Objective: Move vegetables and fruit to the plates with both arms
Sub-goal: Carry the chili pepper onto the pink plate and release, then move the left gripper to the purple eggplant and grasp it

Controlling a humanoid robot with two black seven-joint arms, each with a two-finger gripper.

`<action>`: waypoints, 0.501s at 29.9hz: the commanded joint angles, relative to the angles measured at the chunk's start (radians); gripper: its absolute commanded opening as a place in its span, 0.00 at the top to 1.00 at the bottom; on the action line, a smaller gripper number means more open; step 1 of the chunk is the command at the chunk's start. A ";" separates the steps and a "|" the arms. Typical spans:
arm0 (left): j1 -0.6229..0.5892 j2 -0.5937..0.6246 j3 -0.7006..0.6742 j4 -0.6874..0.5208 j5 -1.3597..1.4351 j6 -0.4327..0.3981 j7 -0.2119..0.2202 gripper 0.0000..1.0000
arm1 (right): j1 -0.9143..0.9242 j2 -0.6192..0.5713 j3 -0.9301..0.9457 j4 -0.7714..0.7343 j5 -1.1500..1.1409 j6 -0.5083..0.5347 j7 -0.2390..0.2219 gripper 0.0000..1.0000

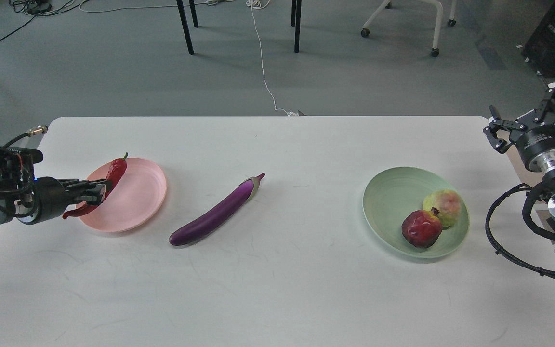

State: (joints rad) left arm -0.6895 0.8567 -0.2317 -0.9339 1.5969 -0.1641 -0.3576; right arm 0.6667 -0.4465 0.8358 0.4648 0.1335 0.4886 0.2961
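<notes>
My left gripper (93, 192) is shut on the red chili pepper (115, 171) and holds it over the left edge of the pink plate (140, 193), stem pointing up and away. The purple eggplant (217, 214) lies bare on the table, to the right of the pink plate. The mint green plate (378, 193) at the right holds the dark red pomegranate (421, 229) and the yellow-green fruit (445, 203), which touch each other. My right gripper (530, 115) is open and empty, raised beyond the table's right edge.
The white table (277, 289) ends just behind the plates. On the floor beyond stand black table legs (185, 26), a white cable (263, 62) and a wheeled chair base (403, 19). My right arm's cable loop (499, 241) hangs over the right edge.
</notes>
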 commanded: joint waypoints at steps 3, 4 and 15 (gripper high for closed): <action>0.002 -0.045 0.012 0.032 -0.009 0.001 0.003 0.60 | 0.005 0.000 -0.003 0.000 0.000 0.000 -0.002 0.01; 0.002 -0.051 0.012 0.033 -0.009 0.003 0.003 0.51 | 0.005 0.000 -0.003 0.000 0.000 0.000 -0.002 0.01; -0.120 -0.077 0.000 0.011 -0.006 0.072 -0.003 0.20 | 0.007 0.008 -0.003 0.003 0.000 0.000 -0.002 0.01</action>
State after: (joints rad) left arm -0.7543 0.7828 -0.2347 -0.9071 1.5867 -0.0965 -0.3560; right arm 0.6728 -0.4403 0.8329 0.4674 0.1335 0.4887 0.2949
